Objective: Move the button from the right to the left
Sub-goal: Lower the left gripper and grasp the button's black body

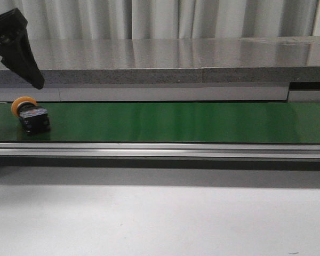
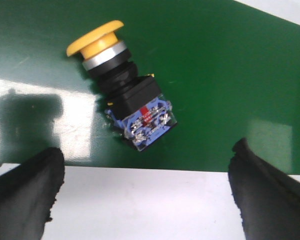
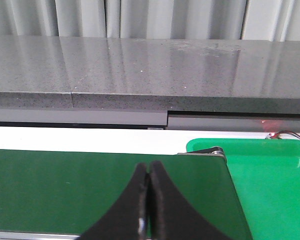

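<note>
The button (image 1: 31,114), with a yellow-orange mushroom cap and a black body with blue and red marks, lies on its side at the far left of the green belt (image 1: 176,121). It also shows in the left wrist view (image 2: 122,92). My left gripper (image 2: 145,192) is open and empty, raised above the button; one black finger (image 1: 18,53) shows at the front view's top left. My right gripper (image 3: 150,172) is shut on nothing above the belt's right end (image 3: 65,190). It is out of the front view.
A grey stone ledge (image 1: 165,61) runs behind the belt. A metal rail (image 1: 160,150) borders the belt's front, with white table (image 1: 160,218) below. A bright green tray (image 3: 270,175) sits past the belt's right end.
</note>
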You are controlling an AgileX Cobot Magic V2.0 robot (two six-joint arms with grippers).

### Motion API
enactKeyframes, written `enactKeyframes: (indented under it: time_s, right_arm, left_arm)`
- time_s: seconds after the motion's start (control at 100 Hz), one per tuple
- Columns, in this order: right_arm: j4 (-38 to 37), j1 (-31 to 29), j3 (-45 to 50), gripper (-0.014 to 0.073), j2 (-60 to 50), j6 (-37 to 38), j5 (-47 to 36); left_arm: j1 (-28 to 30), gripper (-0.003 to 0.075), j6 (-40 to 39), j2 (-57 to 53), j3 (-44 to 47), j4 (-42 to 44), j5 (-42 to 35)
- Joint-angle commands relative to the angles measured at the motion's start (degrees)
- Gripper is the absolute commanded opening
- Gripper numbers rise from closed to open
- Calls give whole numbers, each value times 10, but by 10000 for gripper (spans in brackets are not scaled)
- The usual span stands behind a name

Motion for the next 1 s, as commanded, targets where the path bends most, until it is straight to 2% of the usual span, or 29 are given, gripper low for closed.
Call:
enactKeyframes:
  time_s: [0.0, 0.14, 0.38, 0.57, 0.71, 0.9, 0.99]
  right_arm:
    - [-4, 0, -16, -67, 2, -3, -44]
    - [-4, 0, -16, -67, 2, -3, -44]
    - [-4, 0, -16, -67, 2, -3, -44]
    - [-4, 0, -16, -67, 2, -3, -44]
    - [0, 0, -16, -67, 2, -3, -44]
    - [2, 0, -16, -67, 2, -3, -44]
    - [2, 0, -16, -67, 2, -3, -44]
  left_arm:
    - [-2, 650, -8, 0, -27, -18, -22]
    - [-2, 650, -14, 27, -46, -2, -22]
    - [-2, 648, -73, 60, -60, 67, -26]
    - [1, 606, -90, 71, -67, 92, -32]
    - [10, 512, -90, 77, -72, 91, -33]
    - [15, 265, -90, 77, -79, 91, -22]
    - [15, 201, -90, 77, -84, 91, -22]
